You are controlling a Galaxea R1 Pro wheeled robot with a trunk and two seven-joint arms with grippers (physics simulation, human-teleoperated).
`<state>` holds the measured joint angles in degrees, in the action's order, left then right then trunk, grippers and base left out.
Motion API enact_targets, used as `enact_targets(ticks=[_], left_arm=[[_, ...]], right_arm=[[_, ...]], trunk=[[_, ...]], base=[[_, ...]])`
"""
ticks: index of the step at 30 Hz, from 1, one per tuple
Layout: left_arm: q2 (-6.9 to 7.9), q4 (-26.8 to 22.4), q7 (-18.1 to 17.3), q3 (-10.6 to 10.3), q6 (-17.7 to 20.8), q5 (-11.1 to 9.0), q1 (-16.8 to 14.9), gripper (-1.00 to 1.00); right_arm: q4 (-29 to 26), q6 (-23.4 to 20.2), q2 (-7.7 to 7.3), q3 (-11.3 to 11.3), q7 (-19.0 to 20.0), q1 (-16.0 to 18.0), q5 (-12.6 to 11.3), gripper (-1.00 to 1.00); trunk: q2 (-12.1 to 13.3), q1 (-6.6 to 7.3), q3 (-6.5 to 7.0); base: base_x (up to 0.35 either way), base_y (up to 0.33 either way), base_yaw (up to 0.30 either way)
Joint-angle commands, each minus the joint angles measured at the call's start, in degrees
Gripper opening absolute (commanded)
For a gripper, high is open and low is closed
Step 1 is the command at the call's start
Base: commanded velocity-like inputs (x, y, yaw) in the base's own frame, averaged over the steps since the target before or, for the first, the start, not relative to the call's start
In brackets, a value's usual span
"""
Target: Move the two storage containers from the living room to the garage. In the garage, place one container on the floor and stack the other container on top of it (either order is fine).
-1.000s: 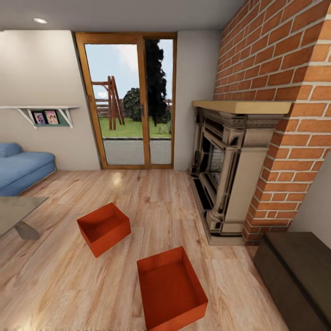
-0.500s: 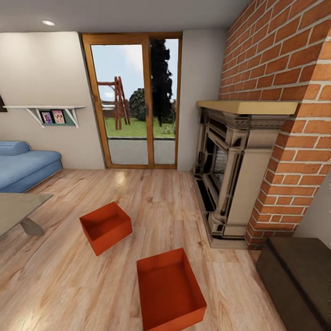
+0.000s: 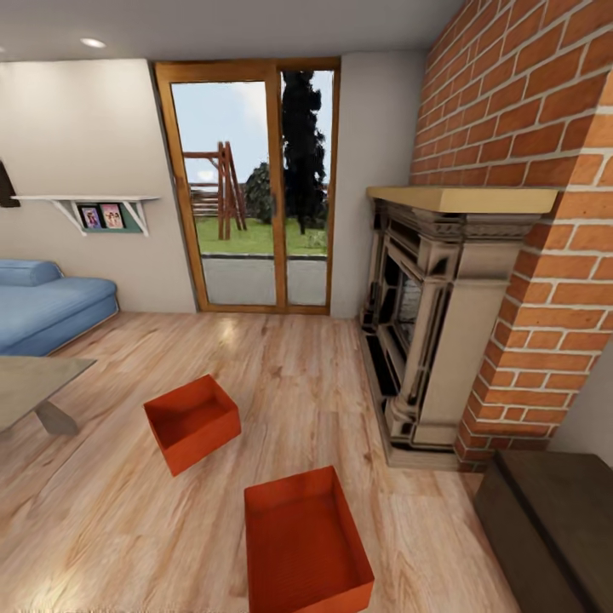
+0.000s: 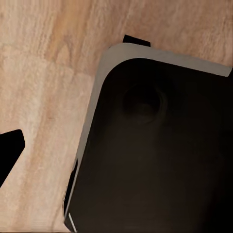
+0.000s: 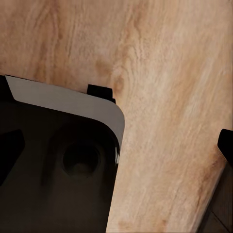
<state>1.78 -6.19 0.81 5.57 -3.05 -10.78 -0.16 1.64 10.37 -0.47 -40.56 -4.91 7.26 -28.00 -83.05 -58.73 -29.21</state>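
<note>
the robot stands in the living room, and both orange bins sit on the wood floor (image 3: 281,375) ahead — the near bin (image 3: 305,541) close in front, open side up, and the far bin (image 3: 191,421) further off, toward the sofa (image 3: 47,306) side, turned at an angle. the two are apart, not touching. the fireplace (image 3: 426,323) and brick wall (image 3: 519,128) stand on the other side, the glass doors (image 3: 255,183) at the back.

this looks like the approach step: nothing is picked up yet, and the garage is not in sight.

the wrist views look down on plank floor and a dark rounded part of the robot's own body (image 4: 155,145). small dark tips at the picture edges may be fingers, but whether the jaws stand apart or together cannot be told for either arm. neither bin lies between any jaws or near them.

the next move likely calls for closing on the near bin, lowering an arm, and bringing open jaws over one wall of it — rim between the fingers — before clamping.
</note>
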Motion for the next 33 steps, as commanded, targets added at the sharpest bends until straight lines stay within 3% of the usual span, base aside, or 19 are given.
enact_targets(ticks=[1,16,33], left_arm=[[-0.02,-0.01,-0.01,0.59,-0.11,-0.05,-0.01,1.00],[-0.08,0.12,-0.02,1.20,-0.12,0.14,-0.01,1.00],[-0.02,0.13,-0.18,1.12,-0.12,0.08,-0.01,1.00]], right_arm=[[0.13,0.28,0.03,-0.49,-0.02,0.04,-0.46,1.00],[0.14,0.28,0.03,-0.49,-0.02,0.04,-0.48,1.00],[0.15,0.27,0.03,-0.49,-0.02,0.04,-0.45,1.00]], trunk=[[-0.03,0.00,-0.05],[-0.03,0.00,-0.05],[-0.03,0.00,-0.05]], base=[[0.005,-0.003,0.255],[0.003,-0.001,0.253],[0.185,-0.135,0.016]])
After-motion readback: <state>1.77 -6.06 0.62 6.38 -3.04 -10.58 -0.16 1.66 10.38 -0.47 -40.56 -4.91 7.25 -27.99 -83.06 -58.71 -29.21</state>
